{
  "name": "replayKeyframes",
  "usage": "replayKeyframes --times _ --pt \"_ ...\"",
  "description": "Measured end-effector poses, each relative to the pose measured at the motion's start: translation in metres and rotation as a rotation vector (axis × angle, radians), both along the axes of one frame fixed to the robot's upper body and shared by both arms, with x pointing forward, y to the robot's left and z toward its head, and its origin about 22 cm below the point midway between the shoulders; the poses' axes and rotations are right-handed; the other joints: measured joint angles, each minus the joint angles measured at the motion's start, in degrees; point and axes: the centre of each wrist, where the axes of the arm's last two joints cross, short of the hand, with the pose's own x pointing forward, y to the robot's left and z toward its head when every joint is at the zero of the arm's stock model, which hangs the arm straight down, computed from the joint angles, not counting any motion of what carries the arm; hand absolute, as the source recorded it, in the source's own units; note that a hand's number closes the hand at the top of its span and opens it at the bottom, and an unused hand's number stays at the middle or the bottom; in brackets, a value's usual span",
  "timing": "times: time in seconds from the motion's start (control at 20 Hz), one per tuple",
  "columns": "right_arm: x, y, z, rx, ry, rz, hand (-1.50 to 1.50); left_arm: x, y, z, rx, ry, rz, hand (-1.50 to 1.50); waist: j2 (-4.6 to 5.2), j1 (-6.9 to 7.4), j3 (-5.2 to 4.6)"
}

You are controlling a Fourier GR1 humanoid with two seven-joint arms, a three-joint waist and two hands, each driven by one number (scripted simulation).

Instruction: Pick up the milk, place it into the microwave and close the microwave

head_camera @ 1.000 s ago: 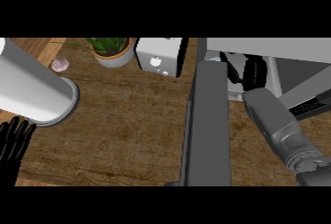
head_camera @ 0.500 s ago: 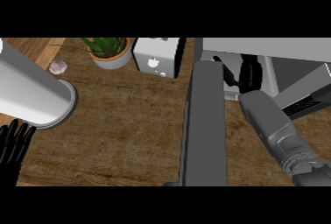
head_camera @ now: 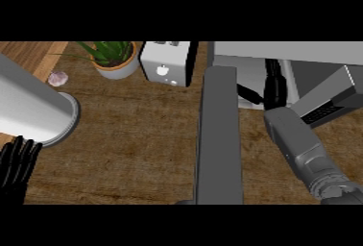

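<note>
The microwave [head_camera: 297, 50] stands at the back right. Its open door [head_camera: 218, 139] juts toward me as a long dark grey slab seen edge-on. My right hand [head_camera: 273, 89] reaches into the cavity past the door, with the fingers straight and the thumb spread to the left; nothing shows in its grasp. No milk carton can be seen; the hand and forearm hide part of the cavity. My left hand [head_camera: 17, 166] rests open at the lower left edge with its fingers up.
A white toaster [head_camera: 167, 62] and a potted plant [head_camera: 114, 61] stand at the back. A large grey cylinder [head_camera: 32, 108] lies at the left, with a small pink object [head_camera: 58, 78] behind it. Brown wooden counter [head_camera: 135, 144] lies between cylinder and door.
My right hand's fingers have straightened and the hand has drawn back slightly toward me. The forearm has shifted slightly. The left hand has stayed in place.
</note>
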Motion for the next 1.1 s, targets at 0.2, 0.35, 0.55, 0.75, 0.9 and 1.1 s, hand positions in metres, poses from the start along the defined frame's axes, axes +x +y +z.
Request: replayKeyframes --times 0.2,0.35,0.55,0.75,0.9,1.1 --pt "-0.005 0.001 -0.007 0.066 0.000 0.065 -1.50 -0.005 -0.003 0.002 0.005 0.003 0.002 -1.50 -0.34 -0.70 -0.01" --pt "-0.011 -0.001 -0.016 0.122 0.008 0.113 -1.50 -0.014 -0.004 0.006 0.007 0.005 -0.002 -1.50 -0.68 -1.28 -0.03" --pt "-0.025 0.005 -0.034 0.209 0.017 0.157 -1.50 -0.023 -0.007 0.006 0.012 0.014 0.001 -1.50 -1.20 -2.47 -0.10" --pt "-0.037 0.010 -0.048 0.287 0.020 0.211 -1.50 -0.029 -0.014 -0.001 0.011 0.034 -0.054 -1.50 -1.57 -3.40 -0.16" --pt "-0.047 0.014 -0.059 0.363 0.034 0.265 -1.50 -0.032 -0.022 -0.001 -0.009 0.036 -0.117 -1.50 -1.82 -4.02 -0.18" --pt "-0.064 0.021 -0.077 0.450 0.050 0.357 -1.50 -0.031 -0.033 -0.002 -0.027 0.048 -0.187 -1.50 -2.06 -4.73 -0.20"
